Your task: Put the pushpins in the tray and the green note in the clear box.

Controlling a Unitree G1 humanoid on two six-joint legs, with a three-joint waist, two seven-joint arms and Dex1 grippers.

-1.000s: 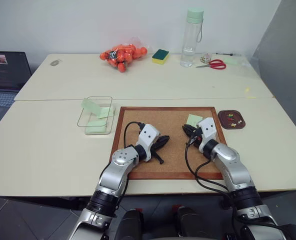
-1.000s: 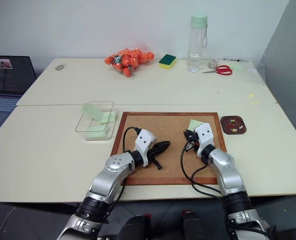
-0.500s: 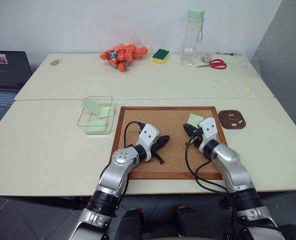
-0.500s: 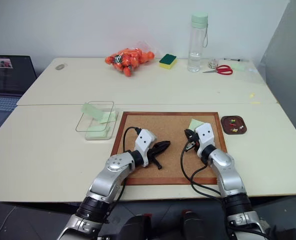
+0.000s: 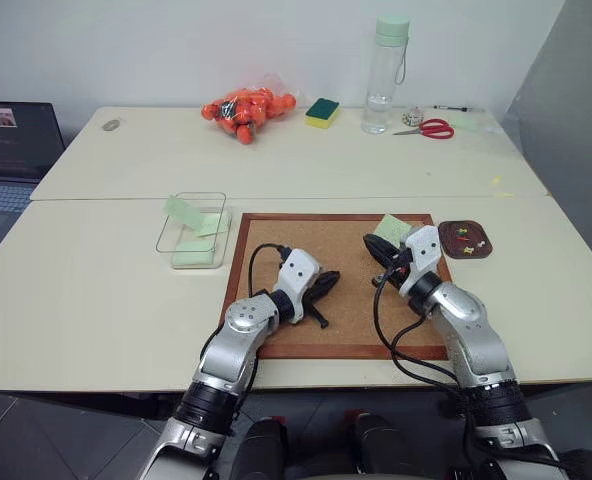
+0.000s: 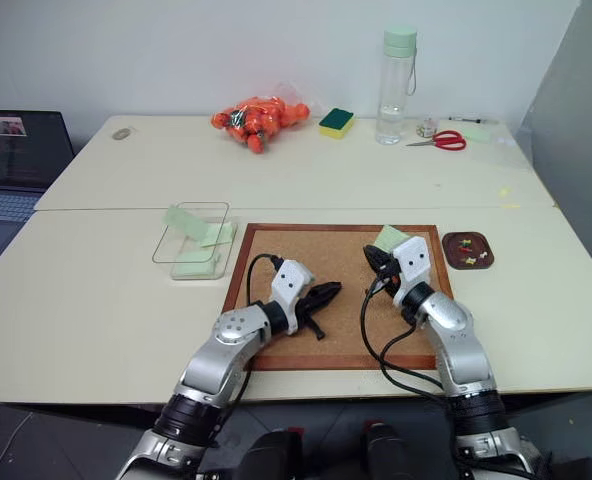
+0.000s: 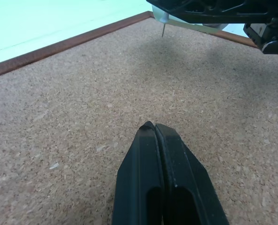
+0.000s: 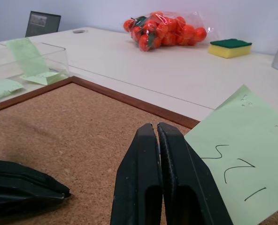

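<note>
Note (image 5: 393, 228) pinched with its pin in the clenched right gripper (image 5: 375, 249), lifted off the board (image 5: 276, 235); next, take it with the left gripper; left gripper (image 5: 323, 285) clenched empty

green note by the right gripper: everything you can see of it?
The green note is a thin pale mint-green paper square with dark handwritten squiggles. It is tilted, lifted off the cork board near the far right corner, beside the shut right gripper. The left wrist view shows a pin's metal point sticking down from the note's underside, clear of the cork. Whether the fingers pinch the paper itself cannot be told.
</note>
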